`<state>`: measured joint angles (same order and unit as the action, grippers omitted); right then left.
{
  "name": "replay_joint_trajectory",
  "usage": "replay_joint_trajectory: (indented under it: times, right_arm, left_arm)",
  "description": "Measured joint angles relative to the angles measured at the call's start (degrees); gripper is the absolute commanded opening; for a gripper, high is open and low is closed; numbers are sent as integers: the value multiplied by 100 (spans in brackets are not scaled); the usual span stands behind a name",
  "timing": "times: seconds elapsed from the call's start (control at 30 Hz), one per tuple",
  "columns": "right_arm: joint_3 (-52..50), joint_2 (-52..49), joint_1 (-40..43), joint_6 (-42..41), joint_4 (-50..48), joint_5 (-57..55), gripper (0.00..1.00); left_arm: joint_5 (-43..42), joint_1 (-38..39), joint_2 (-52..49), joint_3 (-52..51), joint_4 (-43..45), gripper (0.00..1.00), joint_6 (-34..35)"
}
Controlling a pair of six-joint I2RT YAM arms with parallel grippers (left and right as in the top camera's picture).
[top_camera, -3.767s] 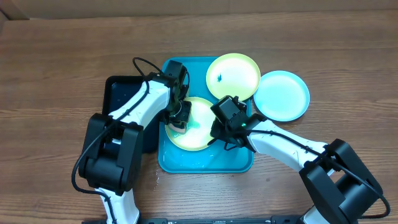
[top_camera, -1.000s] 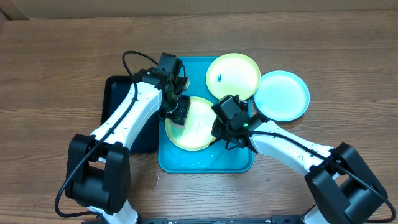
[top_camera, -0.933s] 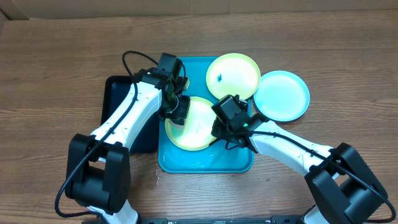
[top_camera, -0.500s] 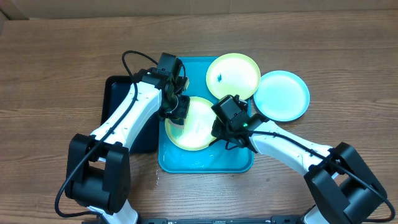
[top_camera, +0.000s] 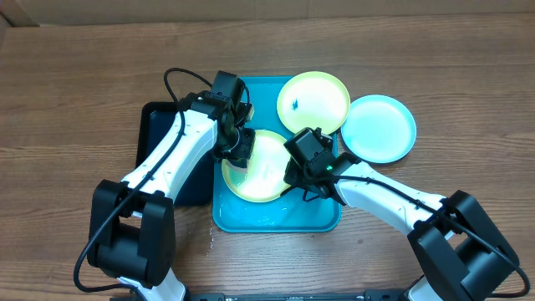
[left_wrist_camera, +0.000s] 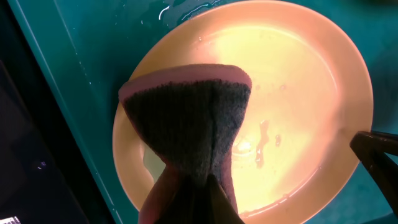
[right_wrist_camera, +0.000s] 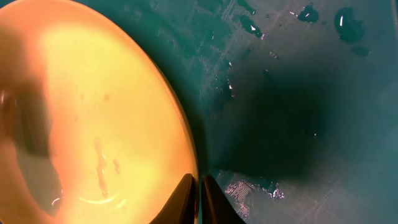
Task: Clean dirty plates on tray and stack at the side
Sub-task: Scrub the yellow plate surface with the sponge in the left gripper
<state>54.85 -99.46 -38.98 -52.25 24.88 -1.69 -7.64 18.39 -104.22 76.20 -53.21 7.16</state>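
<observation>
A yellow-green plate (top_camera: 266,174) lies in the turquoise tray (top_camera: 276,216). My left gripper (top_camera: 240,149) is shut on a grey cloth with a pink edge (left_wrist_camera: 186,127), held just above the plate's left half (left_wrist_camera: 298,74); its fingers are hidden under the cloth. My right gripper (top_camera: 294,179) is shut on this plate's right rim, jaws pinching the edge (right_wrist_camera: 199,193). The plate (right_wrist_camera: 81,112) is wet with small dark specks. A second yellow-green plate (top_camera: 313,102) with a blue smudge rests over the tray's top right corner. A light blue plate (top_camera: 379,127) lies on the table to the right.
A black tray (top_camera: 163,138) lies against the turquoise tray's left side, under my left arm. Water drops sit on the turquoise tray floor (right_wrist_camera: 298,93). The wooden table (top_camera: 75,100) surrounds everything.
Compared with the oldest frame, my left arm's elbow has swung outward and the cloth is held higher, above the plate. Over the last second nothing has visibly moved.
</observation>
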Motion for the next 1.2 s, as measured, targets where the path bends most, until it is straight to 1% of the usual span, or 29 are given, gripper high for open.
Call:
replay_joint_trajectory:
  times: [0.1,0.17,0.2,0.63,0.8,1.07,1.2]
  right_arm:
    - [0,-50,0,-2,-39,0,8]
    - [0,-90,0,0,-46,13,4]
    - [0,-107,-2,9,-66,26,4]
    - [0,-111,0,-2,-81,39,4]
    - [0,-111,-2,-2,-83,39,4]
    - [0,-111,-2,0,-90,39,4]
    - [0,-111,-2,0,-92,39,4]
  left_arm:
    - [0,0,0,0,2,4,0]
    - [0,0,0,0,2,4,0]
    - [0,0,0,0,2,4,0]
    - [136,0,0,-2,15,4,2]
    - [173,0,0,-184,350,4,85]
    - [192,0,-7,-1082,1132,4,229]
    - [96,0,-13,-1141,1211,4,400]
